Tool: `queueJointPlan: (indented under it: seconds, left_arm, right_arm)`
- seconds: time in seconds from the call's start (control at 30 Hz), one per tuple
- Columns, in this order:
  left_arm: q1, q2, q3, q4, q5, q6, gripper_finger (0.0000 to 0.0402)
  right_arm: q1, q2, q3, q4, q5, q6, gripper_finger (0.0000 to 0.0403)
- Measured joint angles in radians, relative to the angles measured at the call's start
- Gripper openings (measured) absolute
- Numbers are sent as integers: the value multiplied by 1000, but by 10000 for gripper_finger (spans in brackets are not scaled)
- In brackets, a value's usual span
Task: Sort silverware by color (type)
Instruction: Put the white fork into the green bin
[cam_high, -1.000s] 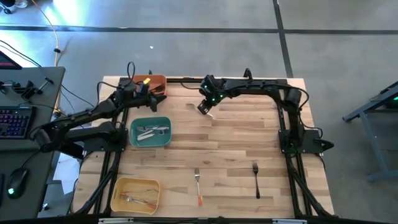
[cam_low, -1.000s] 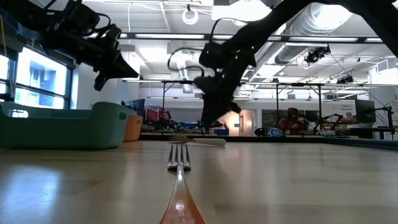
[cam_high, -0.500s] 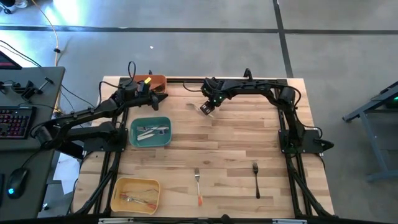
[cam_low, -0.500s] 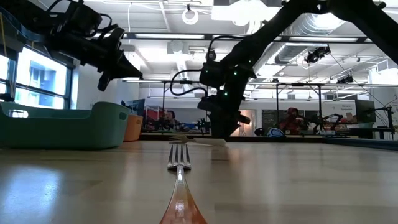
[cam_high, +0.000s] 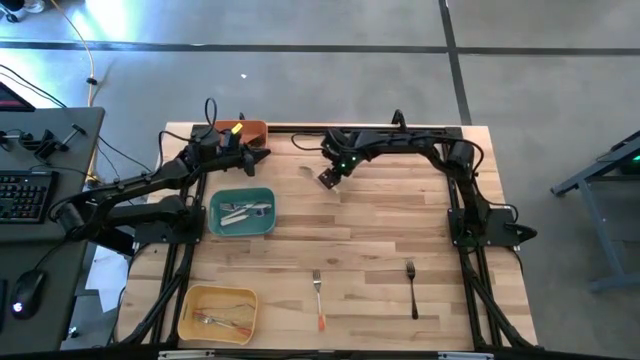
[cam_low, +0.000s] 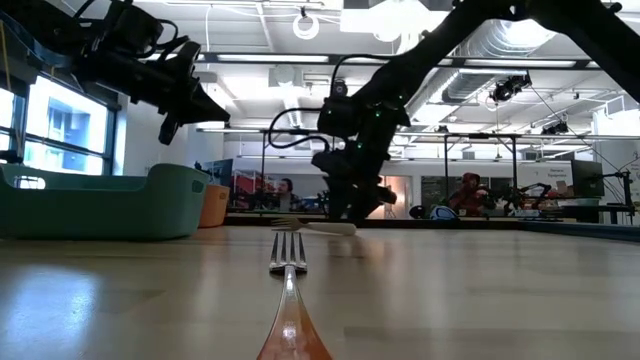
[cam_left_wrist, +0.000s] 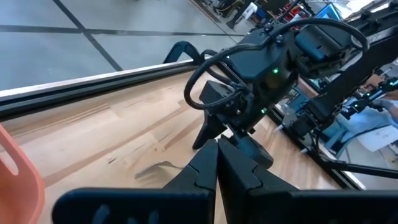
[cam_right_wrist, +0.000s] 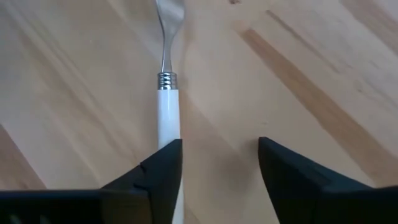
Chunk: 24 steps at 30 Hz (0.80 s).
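Observation:
A white-handled, silver-headed piece of silverware (cam_right_wrist: 166, 106) lies flat on the table (cam_high: 400, 220) at the far middle. My right gripper (cam_high: 328, 178) is open and low over its handle (cam_low: 330, 228); the handle runs along the inner edge of one finger. My left gripper (cam_high: 258, 155) hovers shut and empty beside the orange bin (cam_high: 248, 131). An orange-handled fork (cam_high: 318, 295) and a black fork (cam_high: 411, 288) lie near the front edge. More silverware lies in the teal bin (cam_high: 241, 212) and the yellow bin (cam_high: 217, 312). My right gripper comes from above, its fingers pointing down. One finger (cam_right_wrist: 163, 168) stands right at the white handle (cam_right_wrist: 168, 127), which lies flat on the table. Whether that finger touches the handle I cannot tell; the other finger (cam_right_wrist: 292, 168) is clear of it.
The three bins stand along the table's left side, the orange one at the far corner. Bare wood lies in the middle and right of the table. A desk with a keyboard (cam_high: 25, 190) stands beyond the left edge.
My right gripper has come down closer to the table over the white-handled piece and its fingers have spread wider. My left gripper has held still, staying shut. The silverware has not moved.

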<state>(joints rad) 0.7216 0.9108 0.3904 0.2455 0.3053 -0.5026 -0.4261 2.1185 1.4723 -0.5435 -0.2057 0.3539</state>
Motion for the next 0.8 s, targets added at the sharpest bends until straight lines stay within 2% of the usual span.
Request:
queueJointPlan:
  seconds: [0.17,0.43,0.7,0.8]
  left_arm:
    - [0,0,0,-7,1,-17,0]
    - [-1,0,0,-16,8,-18,0]
    - [0,0,-1,-16,9,-17,0]
    - [0,0,-1,-18,9,-17,0]
  right_arm:
    - [4,0,-1,9,4,9,222]
    - [23,4,76,9,-6,7,227]
    - [55,28,93,113,167,8,227]
    - [57,74,91,102,175,20,222]
